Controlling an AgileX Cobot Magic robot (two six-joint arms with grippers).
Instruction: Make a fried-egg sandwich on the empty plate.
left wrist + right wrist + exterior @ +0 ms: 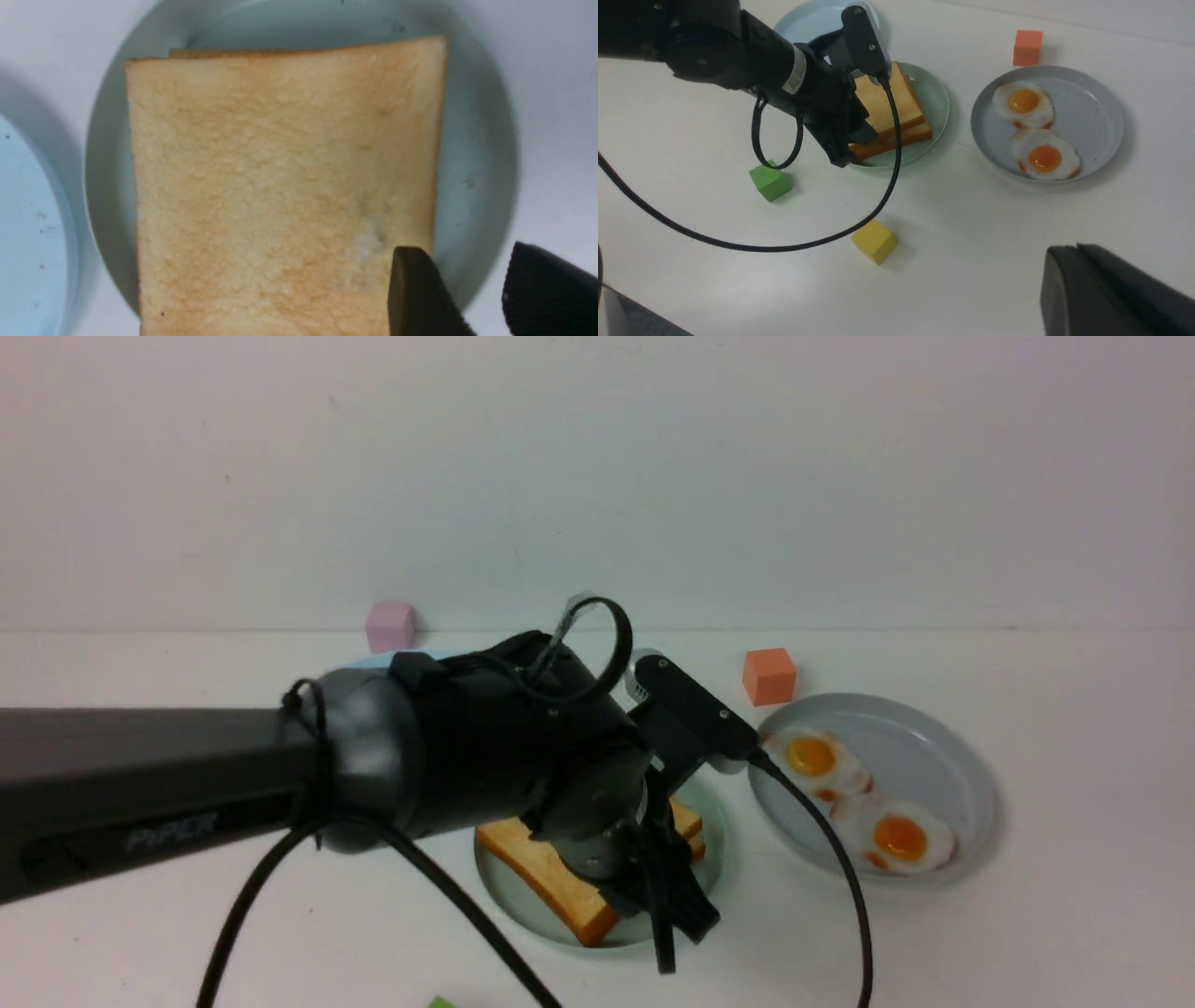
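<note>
Two golden toast slices lie stacked on the mint-green plate [523,905]; the top slice [280,186] fills the left wrist view. My left gripper [462,252] hangs open just over the stack's near corner. One finger is above the toast and the other is past the plate's rim, with nothing between them. Two fried eggs [810,758] [898,838] rest on the grey plate [943,756] to the right. My right gripper [1069,249] is shut and empty, well above the table on the near right. I cannot tell whether anything lies between the slices.
A light blue plate [808,21] sits behind the mint plate, mostly under my left arm. Loose cubes are scattered around: pink [389,625], orange [768,676], green [769,181], yellow [874,241]. The left arm's cable loops over the near table.
</note>
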